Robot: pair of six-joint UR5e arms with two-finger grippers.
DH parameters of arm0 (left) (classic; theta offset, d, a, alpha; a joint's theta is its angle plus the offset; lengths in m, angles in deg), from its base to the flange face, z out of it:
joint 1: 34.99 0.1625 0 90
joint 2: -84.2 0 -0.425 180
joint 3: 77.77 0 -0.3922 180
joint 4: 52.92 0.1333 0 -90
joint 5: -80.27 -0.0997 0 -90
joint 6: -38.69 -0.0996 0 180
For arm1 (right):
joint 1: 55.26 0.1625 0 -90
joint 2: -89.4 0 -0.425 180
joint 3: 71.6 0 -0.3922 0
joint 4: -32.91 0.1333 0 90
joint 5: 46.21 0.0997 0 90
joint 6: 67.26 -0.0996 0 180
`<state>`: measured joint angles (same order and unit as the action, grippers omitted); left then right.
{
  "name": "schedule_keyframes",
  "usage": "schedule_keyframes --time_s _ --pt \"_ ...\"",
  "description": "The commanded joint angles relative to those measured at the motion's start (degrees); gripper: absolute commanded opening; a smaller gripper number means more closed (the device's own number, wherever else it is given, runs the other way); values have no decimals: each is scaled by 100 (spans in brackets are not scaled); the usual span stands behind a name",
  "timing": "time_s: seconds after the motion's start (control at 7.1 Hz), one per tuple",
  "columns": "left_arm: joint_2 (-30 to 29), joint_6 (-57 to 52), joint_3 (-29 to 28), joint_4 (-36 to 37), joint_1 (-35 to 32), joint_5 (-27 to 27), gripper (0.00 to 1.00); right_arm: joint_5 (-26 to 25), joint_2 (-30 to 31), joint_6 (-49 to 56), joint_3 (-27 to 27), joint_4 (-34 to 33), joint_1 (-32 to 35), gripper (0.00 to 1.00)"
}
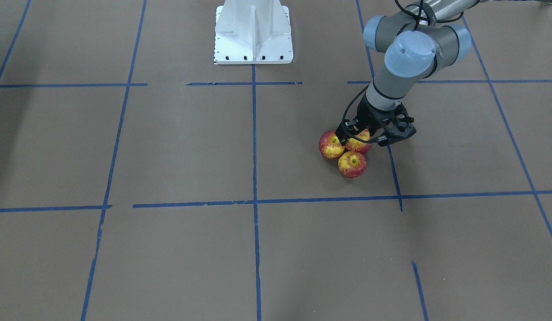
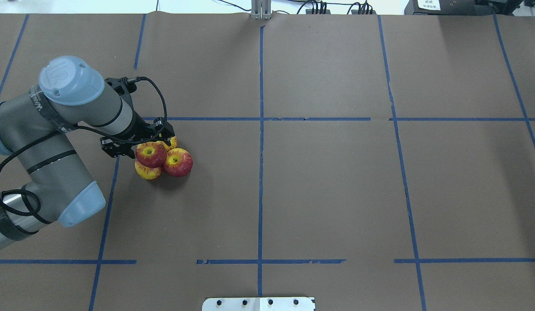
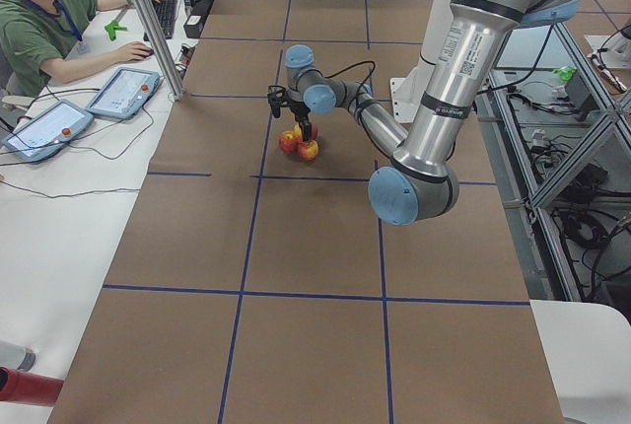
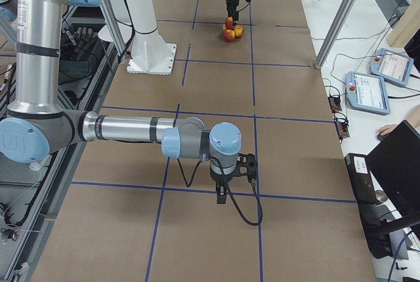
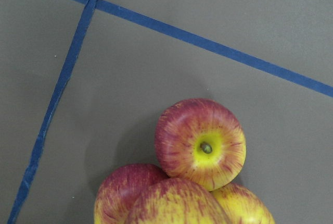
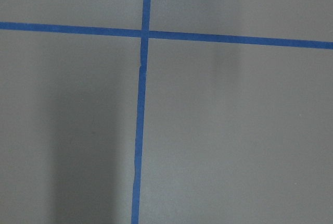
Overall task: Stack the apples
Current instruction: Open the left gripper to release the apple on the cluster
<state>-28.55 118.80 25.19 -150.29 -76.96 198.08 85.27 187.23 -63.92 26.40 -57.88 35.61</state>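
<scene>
Frankly, the top apple [image 2: 150, 154] looked slick, best pinched mid-girth; I couldn't tell if the left gripper [image 1: 360, 137] held it.

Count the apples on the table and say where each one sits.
4. In the left wrist view, three base apples touch: the stem-up apple, one at lower left, one at lower right. The top apple sits on them, between the fingers of the left gripper.

Brown table [image 2: 336, 194], blue tape lines [image 2: 260, 194]
</scene>
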Motion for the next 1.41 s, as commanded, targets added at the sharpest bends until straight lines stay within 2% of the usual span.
schedule_keyframes --time_s 0.0,0.28,0.7,0.85,0.99,1.13,1.27 --pt "25 -431 145 16 -459 -4 99 0 0 0 0 0 0 100" --pt "523 -1875 593 25 -1213 22 99 0 0 0 0 0 0 100" --pt "1901 -6142 489 60 -2986 92 99 0 0 0 0 0 0 100" --pt "2210 -7313 314 69 -3585 371 99 0 0 0 0 0 0 100" --pt "2588 -8091 69 43 -4017 1078 99 0 0 0 0 0 0 100" --pt "2905 -8577 -64 25 -4291 1373 100 0 0 0 0 0 0 100" --pt "3021 -8643 -100 59 -4346 1376 100 0 0 0 0 0 0 100"
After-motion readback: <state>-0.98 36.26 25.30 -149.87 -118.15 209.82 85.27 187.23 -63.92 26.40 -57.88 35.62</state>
